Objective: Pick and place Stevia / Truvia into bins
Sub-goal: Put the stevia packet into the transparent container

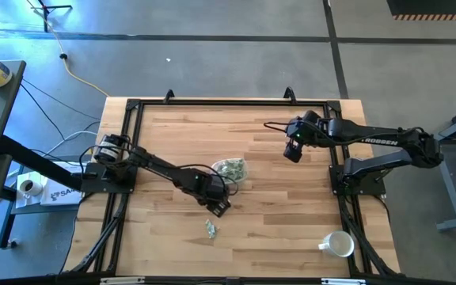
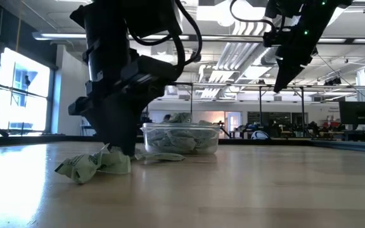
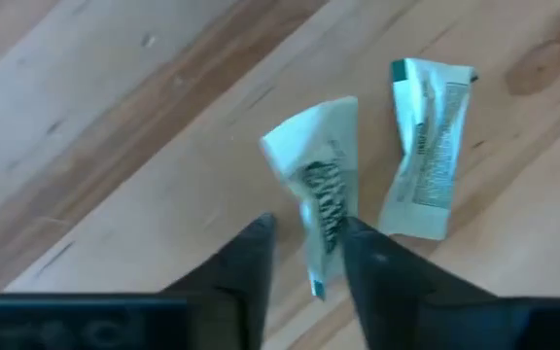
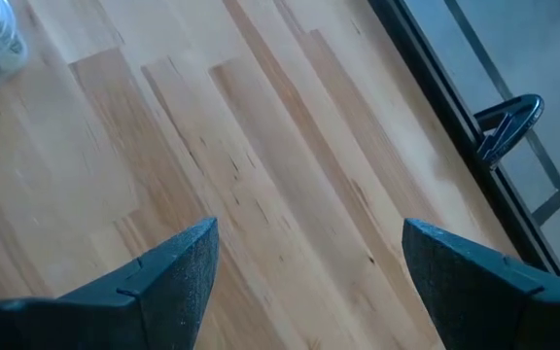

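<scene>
left gripper (image 3: 304, 255) closing on one crumpled packet's end; grip may be thin, might slip before bin (image 1: 231, 168); second packet (image 3: 428, 146) alongside could snag; right gripper (image 4: 304, 277) wide apart, parked high

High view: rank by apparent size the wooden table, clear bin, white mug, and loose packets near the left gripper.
1. Wooden table, by far the largest.
2. Clear bin and white mug: these look alike in size, so no ranking between them.
3. Loose packets, just beyond the left gripper, the smallest.
</scene>
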You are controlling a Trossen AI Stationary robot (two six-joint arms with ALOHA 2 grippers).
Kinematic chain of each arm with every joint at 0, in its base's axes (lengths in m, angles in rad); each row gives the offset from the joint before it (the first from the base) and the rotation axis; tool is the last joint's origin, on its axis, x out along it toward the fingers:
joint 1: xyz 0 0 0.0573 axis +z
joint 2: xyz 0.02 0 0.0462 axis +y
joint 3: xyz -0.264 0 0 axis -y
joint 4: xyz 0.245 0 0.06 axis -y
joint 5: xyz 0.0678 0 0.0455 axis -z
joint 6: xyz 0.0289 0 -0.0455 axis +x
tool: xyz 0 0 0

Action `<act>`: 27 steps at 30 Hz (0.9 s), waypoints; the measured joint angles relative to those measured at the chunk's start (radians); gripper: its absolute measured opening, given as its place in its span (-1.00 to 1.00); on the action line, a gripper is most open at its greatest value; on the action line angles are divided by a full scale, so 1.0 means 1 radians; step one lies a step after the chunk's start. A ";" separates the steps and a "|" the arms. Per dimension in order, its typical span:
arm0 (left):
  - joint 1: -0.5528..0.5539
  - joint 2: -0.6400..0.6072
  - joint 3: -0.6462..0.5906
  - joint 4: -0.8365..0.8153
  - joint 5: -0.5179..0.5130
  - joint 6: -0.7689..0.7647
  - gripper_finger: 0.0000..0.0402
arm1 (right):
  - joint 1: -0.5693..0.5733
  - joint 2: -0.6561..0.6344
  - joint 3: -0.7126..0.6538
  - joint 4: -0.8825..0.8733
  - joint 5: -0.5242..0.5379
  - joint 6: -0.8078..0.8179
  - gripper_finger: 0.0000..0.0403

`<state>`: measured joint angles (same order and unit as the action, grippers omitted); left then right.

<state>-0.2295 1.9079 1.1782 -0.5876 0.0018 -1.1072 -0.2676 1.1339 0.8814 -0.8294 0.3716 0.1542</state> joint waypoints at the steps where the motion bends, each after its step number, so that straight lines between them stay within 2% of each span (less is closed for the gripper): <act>1: 0.000 0.000 0.000 -0.006 -0.010 0.001 -0.27 | 0.000 0.000 0.000 -0.001 0.000 0.003 0.56; 6: 0.000 0.002 -0.001 -0.039 -0.038 0.050 -0.79 | 0.000 0.000 0.000 0.000 0.000 0.002 0.56; 8: 0.000 -0.014 0.000 -0.053 -0.042 0.053 -0.90 | 0.004 -0.008 0.000 0.002 0.000 0.003 0.56; 13: 0.002 -0.065 0.029 -0.168 -0.089 0.064 -0.82 | 0.039 -0.052 0.000 0.012 0.038 0.028 0.56; 19: 0.028 -0.153 0.111 -0.231 -0.142 0.178 -0.90 | 0.094 -0.108 0.000 0.011 0.097 0.099 0.56; 24: 0.114 -0.166 0.194 -0.209 -0.109 0.418 -0.90 | 0.176 -0.136 0.000 0.011 0.131 0.190 0.56; 27: 0.171 -0.156 0.206 -0.124 -0.083 0.554 -0.90 | 0.225 -0.132 0.000 -0.002 0.149 0.238 0.56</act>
<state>-0.0588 1.7515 1.3837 -0.7118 -0.0808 -0.5531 -0.0427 1.0022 0.8814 -0.8318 0.5209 0.3924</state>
